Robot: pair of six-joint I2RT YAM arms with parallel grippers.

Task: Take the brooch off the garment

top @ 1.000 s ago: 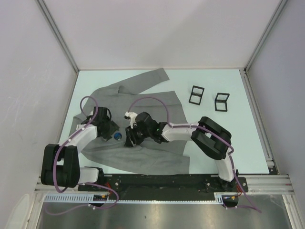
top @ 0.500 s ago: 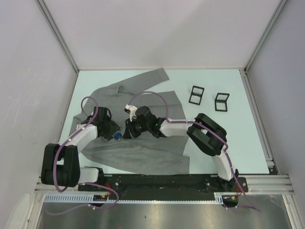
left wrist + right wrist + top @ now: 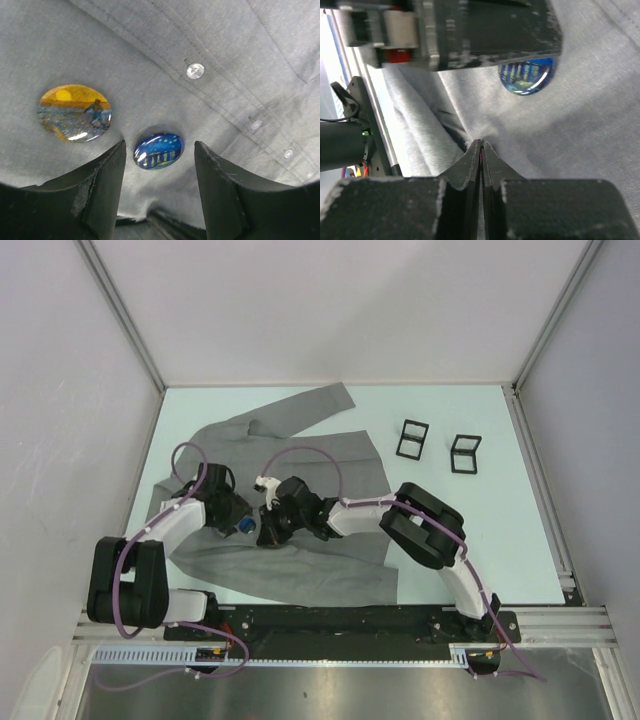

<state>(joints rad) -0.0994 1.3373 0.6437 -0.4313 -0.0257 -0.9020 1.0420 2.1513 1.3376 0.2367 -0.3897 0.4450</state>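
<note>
**Right jaws closed on cloth beside the blue brooch**

Top view: the grey garment (image 3: 330,455) lies spread on the pale table (image 3: 500,540). The blue brooch (image 3: 248,526) sits on its left half. The left gripper (image 3: 238,516) is just left of the brooch and the right gripper (image 3: 268,532) just right of it, both down at the cloth. Two black frames (image 3: 411,437) stand well off to the brooch's upper right, clear of the garment.

Left wrist view: the jaws are spread and hold nothing. The blue brooch lies between the two dark fingers (image 3: 100,190), touching neither. An orange brooch (image 3: 75,112) is pinned just left of it and a little higher. A row of pale buttons (image 3: 195,70) runs along a seam to its upper right.

Right wrist view: the fingers (image 3: 465,200) are pressed together, nipping a small pucker of the garment below and left of the blue brooch. The brooch is partly covered by the left gripper's body above it.
</note>
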